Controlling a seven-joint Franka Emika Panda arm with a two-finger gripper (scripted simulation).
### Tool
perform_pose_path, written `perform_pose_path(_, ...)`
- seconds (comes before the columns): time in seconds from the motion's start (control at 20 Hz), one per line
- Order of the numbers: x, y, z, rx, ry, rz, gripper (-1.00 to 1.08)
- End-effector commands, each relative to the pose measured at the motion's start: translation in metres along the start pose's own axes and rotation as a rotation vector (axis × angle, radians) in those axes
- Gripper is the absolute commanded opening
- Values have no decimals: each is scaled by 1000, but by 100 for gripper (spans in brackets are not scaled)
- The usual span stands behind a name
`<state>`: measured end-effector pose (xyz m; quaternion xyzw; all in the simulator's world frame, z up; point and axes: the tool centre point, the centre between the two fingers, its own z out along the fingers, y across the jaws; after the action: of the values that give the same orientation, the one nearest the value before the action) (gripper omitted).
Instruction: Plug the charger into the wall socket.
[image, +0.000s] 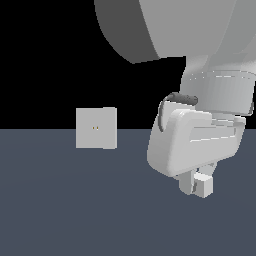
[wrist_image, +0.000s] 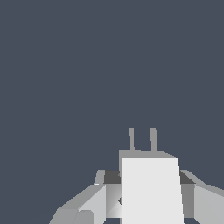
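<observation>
The charger (wrist_image: 151, 188) is a light-grey block with two short prongs (wrist_image: 142, 139) sticking out of its far end. It sits between the fingers (wrist_image: 87, 203) of my gripper (wrist_image: 148, 199), which is shut on it. In the exterior view the gripper (image: 196, 184) hangs just above the floor at the right, and a corner of the charger (image: 204, 186) peeks out under the hand. The wall socket (image: 96, 128), a flat upright light-grey square with two tiny yellowish holes, stands well off to the exterior view's left. The wrist view does not show the socket.
A plain dark blue-grey floor (image: 75, 210) spreads under everything. The arm's large grey links (image: 200, 30) fill the top right of the exterior view. Black background lies behind the socket.
</observation>
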<state>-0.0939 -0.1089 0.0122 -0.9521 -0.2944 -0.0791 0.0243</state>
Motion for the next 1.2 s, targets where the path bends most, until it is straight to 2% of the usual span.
perform_pose_path(0.0,1,-2,-1,-1,0,6,-100)
perform_pose_path(0.55,15,-28,-11,-19,2,111,-100)
perform_pose_path(1.15,49,-73,-28,-51,5,307,-100)
